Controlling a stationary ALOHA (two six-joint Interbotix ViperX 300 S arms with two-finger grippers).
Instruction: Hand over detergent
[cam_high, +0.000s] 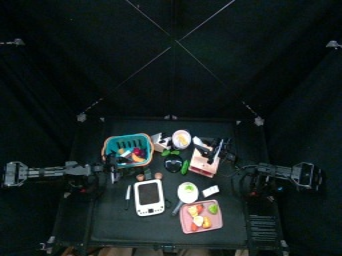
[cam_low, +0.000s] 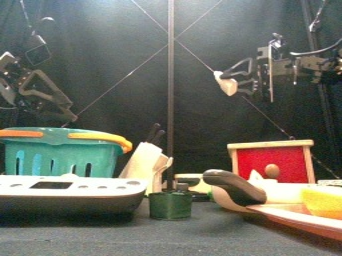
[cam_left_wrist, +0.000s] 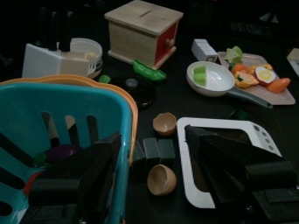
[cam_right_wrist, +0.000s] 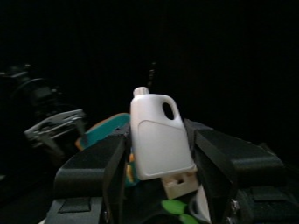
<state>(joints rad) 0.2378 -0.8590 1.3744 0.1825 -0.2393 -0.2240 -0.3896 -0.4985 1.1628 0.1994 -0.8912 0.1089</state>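
The detergent (cam_right_wrist: 156, 136) is a white jug with a handle and a small cap. My right gripper (cam_right_wrist: 163, 147) is shut on it and holds it upright. In the front view the right gripper (cam_low: 245, 74) hangs high at the upper right, well above the table, with the white jug (cam_low: 227, 84) at its tip. My left gripper (cam_left_wrist: 158, 166) is open and empty. It hovers above the rim of the teal basket (cam_left_wrist: 59, 131), to the left of the white device (cam_left_wrist: 239, 144). The left arm (cam_low: 34, 85) shows raised at the left in the front view.
On the table are a wooden box with a red face (cam_left_wrist: 142, 26), a pink tray of fruit (cam_left_wrist: 260, 91), a white bowl with a green piece (cam_left_wrist: 211, 77), two small wooden bowls (cam_left_wrist: 162, 179) and a white holder (cam_left_wrist: 52, 59).
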